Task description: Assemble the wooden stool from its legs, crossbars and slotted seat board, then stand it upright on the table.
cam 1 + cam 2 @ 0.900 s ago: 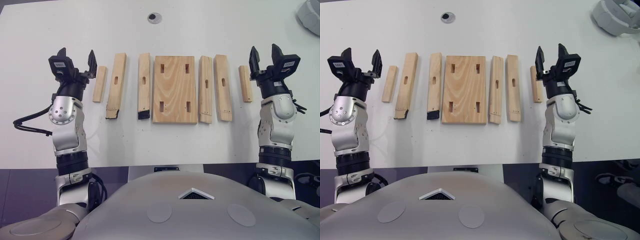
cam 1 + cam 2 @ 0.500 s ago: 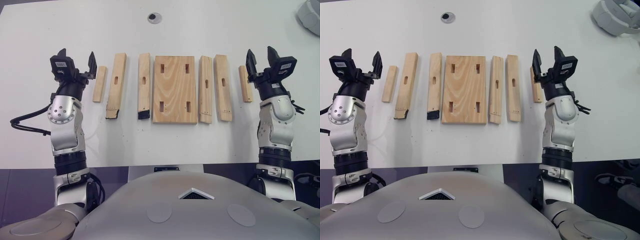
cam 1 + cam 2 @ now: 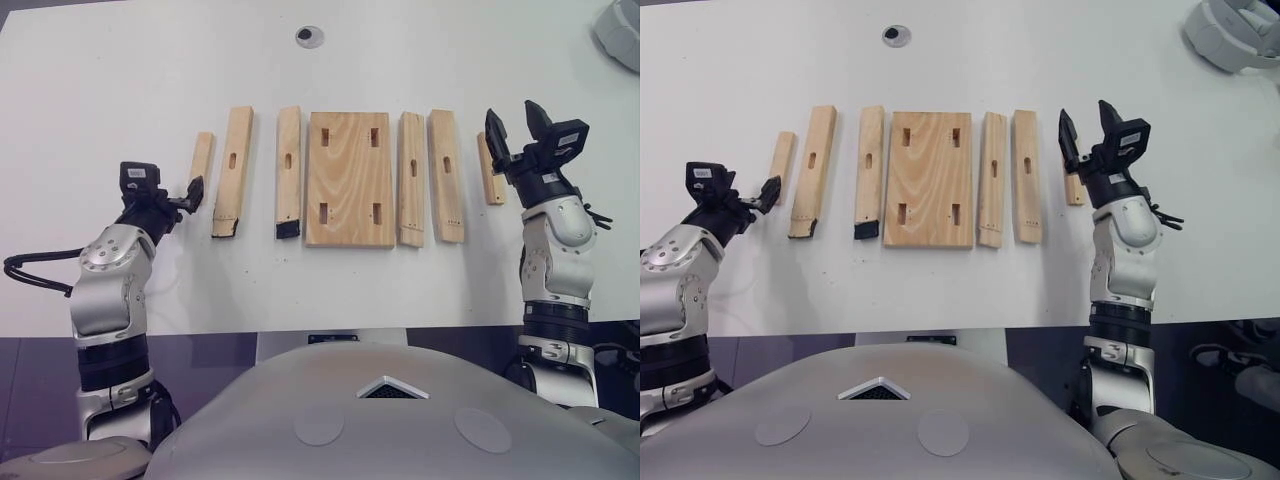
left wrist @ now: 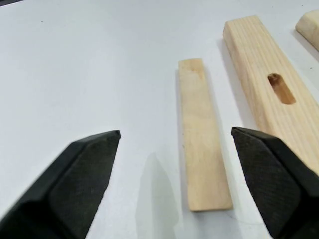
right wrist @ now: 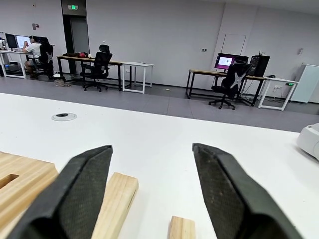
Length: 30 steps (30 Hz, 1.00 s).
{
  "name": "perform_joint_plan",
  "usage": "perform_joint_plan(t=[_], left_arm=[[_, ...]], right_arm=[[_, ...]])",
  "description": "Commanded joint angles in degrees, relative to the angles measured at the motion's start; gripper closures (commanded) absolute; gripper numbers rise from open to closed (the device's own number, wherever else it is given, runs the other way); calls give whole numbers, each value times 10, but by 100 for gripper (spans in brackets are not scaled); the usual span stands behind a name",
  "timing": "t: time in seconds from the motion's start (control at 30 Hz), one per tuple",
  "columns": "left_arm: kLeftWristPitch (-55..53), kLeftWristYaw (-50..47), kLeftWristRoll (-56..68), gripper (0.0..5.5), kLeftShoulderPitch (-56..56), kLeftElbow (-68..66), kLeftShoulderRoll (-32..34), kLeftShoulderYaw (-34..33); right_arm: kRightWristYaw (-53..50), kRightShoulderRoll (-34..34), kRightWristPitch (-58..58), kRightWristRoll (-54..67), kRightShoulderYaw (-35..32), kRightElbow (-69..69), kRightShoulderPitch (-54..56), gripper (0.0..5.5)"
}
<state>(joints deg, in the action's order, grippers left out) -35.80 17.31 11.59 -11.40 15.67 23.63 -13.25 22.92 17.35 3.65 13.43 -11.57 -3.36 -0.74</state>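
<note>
So the left tool (image 3: 165, 185) was held spread open, nothing in it, low over the white desk (image 3: 450, 60) at the near end of the left crossbar (image 3: 202, 155). Laid flat in a row after that: outer left leg (image 3: 235, 165), inner left leg (image 3: 288, 165), seat board (image 3: 349, 180), inner right leg (image 3: 411, 180), outer right leg (image 3: 446, 175), right crossbar (image 3: 489, 170). The right tool (image 3: 510, 112) was kept partly open, empty, raised just beside the right crossbar.
</note>
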Motion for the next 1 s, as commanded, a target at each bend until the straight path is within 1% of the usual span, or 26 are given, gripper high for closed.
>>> perform_joint_plan(t=[0.03,0.13,0.2,0.3,0.63,0.73,0.8,0.87,0.9,0.93,1.0], left_arm=[[-4,1,-13,139,-6,-19,3,19],[-1,-2,-22,139,-10,-35,2,28],[5,-7,-31,166,-10,-42,7,30],[13,-9,-36,232,-9,-49,10,32],[6,3,-5,413,-26,-62,-19,14],[24,-4,-7,419,-24,-66,-18,7],[86,-12,2,419,0,-53,-29,-16],[193,-4,5,419,46,-1,-34,-22],[233,0,-9,419,72,24,-31,-7],[264,3,-26,419,93,41,-26,10],[290,12,-38,419,133,69,-28,46]], right_arm=[[-2,-1,-6,1,4,5,3,248],[-4,-4,-6,1,7,8,1,248],[-5,-6,-5,1,9,9,1,248],[-7,-9,-6,0,12,8,5,248],[-9,-6,-12,3,10,13,11,248],[-9,-6,-17,5,9,18,16,248],[-6,-10,-33,23,7,30,22,248],[6,-26,-111,124,-4,83,37,248],[14,-32,-164,198,-1,129,47,248],[20,-35,-210,261,2,169,56,248],[6,-47,-286,393,11,231,89,248]])
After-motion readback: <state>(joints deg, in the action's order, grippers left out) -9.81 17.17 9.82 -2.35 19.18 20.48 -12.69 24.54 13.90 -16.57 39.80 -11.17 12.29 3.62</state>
